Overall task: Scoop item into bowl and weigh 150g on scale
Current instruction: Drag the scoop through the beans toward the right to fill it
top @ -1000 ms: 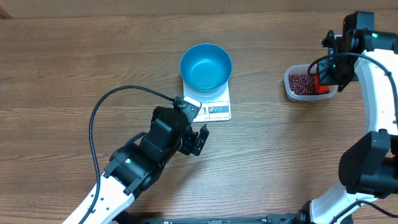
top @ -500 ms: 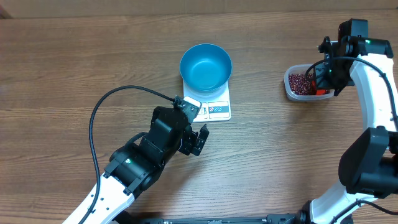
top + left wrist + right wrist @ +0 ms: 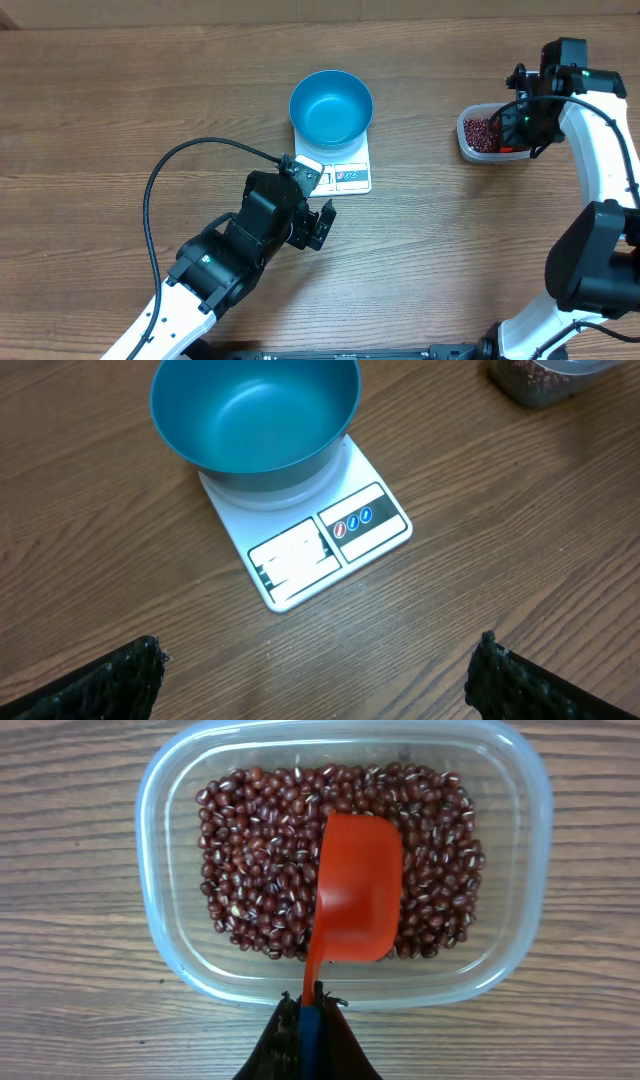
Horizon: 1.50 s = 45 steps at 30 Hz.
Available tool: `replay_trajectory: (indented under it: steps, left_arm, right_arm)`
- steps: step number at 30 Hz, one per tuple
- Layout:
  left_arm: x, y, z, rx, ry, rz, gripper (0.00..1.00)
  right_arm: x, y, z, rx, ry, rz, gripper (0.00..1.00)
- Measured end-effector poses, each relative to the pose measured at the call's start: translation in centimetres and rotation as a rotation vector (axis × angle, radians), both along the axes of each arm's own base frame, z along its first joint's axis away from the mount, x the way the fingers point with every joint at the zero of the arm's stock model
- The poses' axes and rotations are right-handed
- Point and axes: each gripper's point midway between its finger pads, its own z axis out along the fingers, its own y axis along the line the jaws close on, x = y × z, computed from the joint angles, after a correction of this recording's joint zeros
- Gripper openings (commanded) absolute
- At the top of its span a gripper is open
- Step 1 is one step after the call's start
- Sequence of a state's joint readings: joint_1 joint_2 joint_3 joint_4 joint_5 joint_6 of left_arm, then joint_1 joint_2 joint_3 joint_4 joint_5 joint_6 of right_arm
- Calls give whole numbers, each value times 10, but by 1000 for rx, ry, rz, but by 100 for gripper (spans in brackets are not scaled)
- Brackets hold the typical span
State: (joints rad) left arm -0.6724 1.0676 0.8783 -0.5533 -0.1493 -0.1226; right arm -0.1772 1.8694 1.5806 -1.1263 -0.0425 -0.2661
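Overhead view: my left pincer (image 3: 315,685) hangs above the desk (image 3: 120,90) with jaws spread wide, near the button edge of the scale (image 3: 350,178). The blue bowl (image 3: 331,105) sits on the scale. Well to the right, my right pincer (image 3: 310,1018) is clamped on a red scoop (image 3: 358,890) lying on the beans (image 3: 250,840) inside a clear tub (image 3: 158,950).

Bright, even overhead light reaches me in every view. The bowl (image 3: 255,420) throws a soft shadow on the scale (image 3: 330,545). I see mild glare on the tub (image 3: 160,945) rim and the scoop (image 3: 358,890); the beans (image 3: 260,850) are sharp, the left fingertips (image 3: 110,685) blurred.
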Motion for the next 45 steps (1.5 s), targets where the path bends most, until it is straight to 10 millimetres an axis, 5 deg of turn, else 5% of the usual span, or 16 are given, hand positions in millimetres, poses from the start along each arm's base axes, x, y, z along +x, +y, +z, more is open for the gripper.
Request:
replay_trajectory:
  steps: [18,28,45]
  left_arm:
    - [0,0,0,0,0,0,99]
    - [0,0,0,0,1,0,100]
    - [0,0,0,0,1,0,100]
  right_arm:
    - [0,7,-2,62,-4,2,4]
    - [-7,4,-24,153,0,-51,4]
    - [-8,3,-22,244,-14,-82,4]
